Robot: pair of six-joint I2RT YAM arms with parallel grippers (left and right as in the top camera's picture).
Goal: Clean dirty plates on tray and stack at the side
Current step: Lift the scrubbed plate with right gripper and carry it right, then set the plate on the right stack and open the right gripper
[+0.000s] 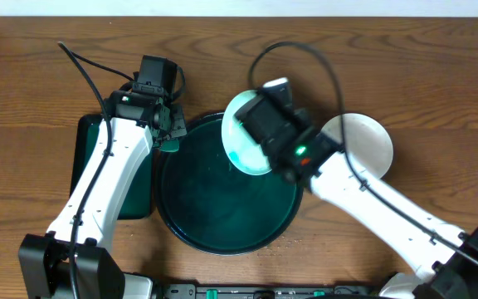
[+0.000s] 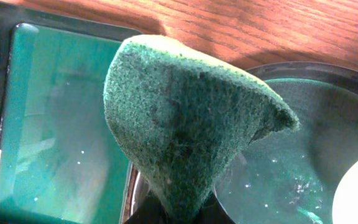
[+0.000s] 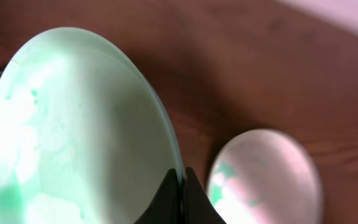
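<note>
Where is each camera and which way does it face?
Overhead: above the table, straight down on the round tray; left arm, right arm show.
Left wrist: facing past its sponge to the rectangular tray; jaws barely show.
Right wrist: along its jaws gripping the smeared plate.
Shared: overhead and right wrist both show the second plate.
</note>
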